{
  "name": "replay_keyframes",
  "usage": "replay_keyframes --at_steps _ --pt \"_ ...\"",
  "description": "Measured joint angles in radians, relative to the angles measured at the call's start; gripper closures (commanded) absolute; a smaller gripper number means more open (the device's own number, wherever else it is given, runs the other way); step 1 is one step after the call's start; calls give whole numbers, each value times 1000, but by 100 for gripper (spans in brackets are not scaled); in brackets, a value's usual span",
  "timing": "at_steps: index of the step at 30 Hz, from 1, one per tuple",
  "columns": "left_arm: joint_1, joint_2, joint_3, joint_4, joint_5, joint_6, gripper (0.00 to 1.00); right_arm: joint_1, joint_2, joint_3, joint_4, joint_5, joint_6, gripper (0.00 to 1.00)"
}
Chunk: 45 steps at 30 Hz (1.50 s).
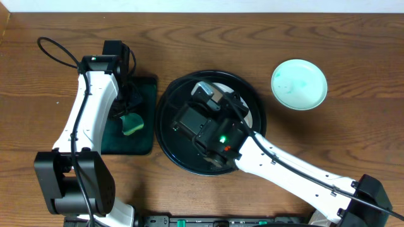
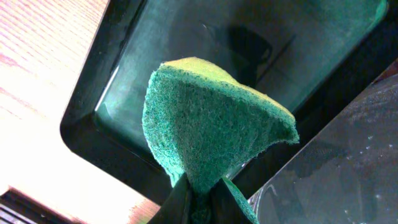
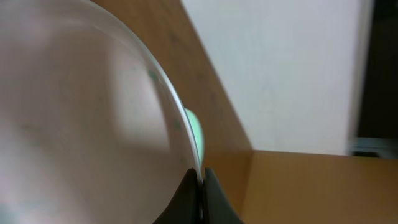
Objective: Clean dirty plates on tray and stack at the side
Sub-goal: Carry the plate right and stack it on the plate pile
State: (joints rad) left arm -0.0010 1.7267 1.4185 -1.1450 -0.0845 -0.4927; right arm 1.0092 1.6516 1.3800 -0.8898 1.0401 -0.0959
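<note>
The large round black tray [image 1: 165, 129] lies at the table's middle. My right gripper [image 3: 201, 182] is shut on the rim of a white plate [image 3: 81, 124], which fills the left of the right wrist view with faint green marks. In the overhead view the right gripper [image 1: 205, 94] is over the tray, and white plate [image 1: 254, 115] shows beside the arm. Another plate [image 1: 299, 84], tinted green, lies on the table to the right of the tray. My left gripper [image 2: 202, 198] is shut on a green sponge [image 2: 211, 118] above the rectangular tray. A third plate is not visible.
The small rectangular black tray [image 1: 144, 88] lies left of the round tray, under the left gripper [image 1: 126, 115] and sponge [image 1: 132, 123]. The right arm crosses from the bottom right corner. The table's far edge meets a pale wall.
</note>
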Motion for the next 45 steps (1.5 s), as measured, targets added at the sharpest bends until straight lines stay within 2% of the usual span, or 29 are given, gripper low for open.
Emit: replay_keyframes --at_steps 7,11,16,24,30,37,45 --pt "0 0 0 0 0 0 93 -90 0 0 -18 -357 269 99" --pt "0 0 0 0 0 0 93 -228 0 0 4 -511 431 99" --pt "0 0 0 -5 0 0 93 -434 0 0 16 -622 535 99" --pt "0 0 0 -7 0 0 92 -853 0 1 20 -854 578 99" --pt "0 0 0 -7 0 0 93 -1101 0 1 20 -953 585 99" --pt "0 0 0 -7 0 0 93 -1228 53 1 23 -992 561 99" --pt "0 0 0 -7 0 0 93 -1233 240 1 97 -1035 547 99"
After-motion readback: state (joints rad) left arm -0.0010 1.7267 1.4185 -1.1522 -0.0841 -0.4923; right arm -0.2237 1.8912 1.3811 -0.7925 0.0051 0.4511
